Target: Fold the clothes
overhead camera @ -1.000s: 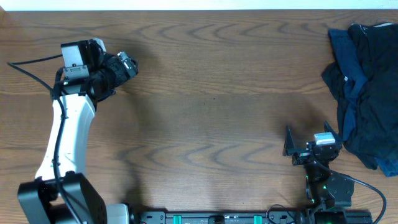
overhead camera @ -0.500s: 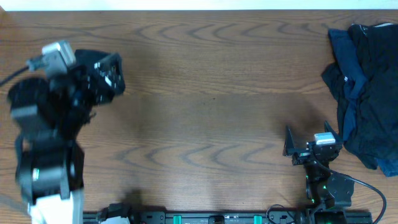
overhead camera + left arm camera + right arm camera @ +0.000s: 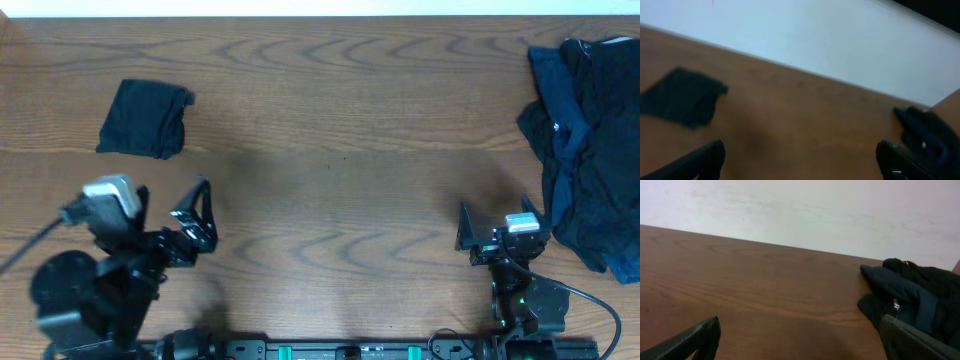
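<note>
The left gripper (image 3: 200, 215) has pulled back from a folded dark garment (image 3: 145, 118), now lying alone at the table's (image 3: 340, 150) far left (one piece seemingly done). It and the right gripper (image 3: 496, 212) gape wide, holding nothing. The unfolded clothes (image 3: 590, 140) wait heaped at far right, the way unobstructed.
</note>
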You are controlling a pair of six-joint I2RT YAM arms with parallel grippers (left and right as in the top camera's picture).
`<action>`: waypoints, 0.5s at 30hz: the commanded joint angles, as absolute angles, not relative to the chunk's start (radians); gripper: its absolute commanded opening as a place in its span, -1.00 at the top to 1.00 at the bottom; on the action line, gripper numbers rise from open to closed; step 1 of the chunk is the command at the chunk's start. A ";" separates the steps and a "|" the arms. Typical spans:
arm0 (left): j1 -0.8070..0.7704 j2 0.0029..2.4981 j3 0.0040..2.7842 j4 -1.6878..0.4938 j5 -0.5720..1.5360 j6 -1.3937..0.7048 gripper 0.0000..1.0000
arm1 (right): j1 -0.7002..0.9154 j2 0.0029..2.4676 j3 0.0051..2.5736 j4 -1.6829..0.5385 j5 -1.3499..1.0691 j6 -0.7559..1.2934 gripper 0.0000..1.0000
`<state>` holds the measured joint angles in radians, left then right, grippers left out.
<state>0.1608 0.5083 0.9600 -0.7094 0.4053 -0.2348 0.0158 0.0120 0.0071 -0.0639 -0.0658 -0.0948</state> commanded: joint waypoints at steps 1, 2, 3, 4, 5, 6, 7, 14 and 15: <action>0.163 0.443 0.804 -0.669 0.407 -0.221 -0.96 | 0.008 0.007 0.005 -0.070 -0.056 -0.083 -0.99; 0.163 0.419 0.744 -0.633 0.407 -0.221 -0.96 | 0.008 0.007 0.005 -0.070 -0.056 -0.083 -0.98; 0.163 0.399 0.694 -0.595 0.407 -0.221 -0.96 | 0.008 0.007 0.005 -0.070 -0.056 -0.083 -0.98; 0.163 0.382 0.647 -0.553 0.407 -0.221 -0.96 | 0.008 0.007 0.005 -0.070 -0.056 -0.083 -0.98; 0.163 0.363 0.591 -0.492 0.407 -0.221 -0.96 | 0.008 0.007 0.005 -0.070 -0.056 -0.083 -0.98; 0.163 0.348 0.544 -0.435 0.407 -0.221 -0.96 | 0.008 0.007 0.005 -0.070 -0.056 -0.083 -0.98; 0.163 0.336 0.498 -0.372 0.407 -0.221 -0.96 | 0.008 0.007 0.005 -0.070 -0.056 -0.083 -0.98; 0.163 0.245 0.215 0.041 0.343 -0.221 -0.96 | 0.008 0.007 0.006 -0.070 -0.056 -0.083 -0.99; 0.163 0.230 0.188 0.076 0.337 -0.221 -0.96 | 0.008 0.007 0.005 -0.070 -0.056 -0.083 -0.98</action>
<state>0.1608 0.2703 0.2459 0.0177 0.3729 -0.2314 0.0158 0.0120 0.0071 -0.0647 -0.0654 -0.0948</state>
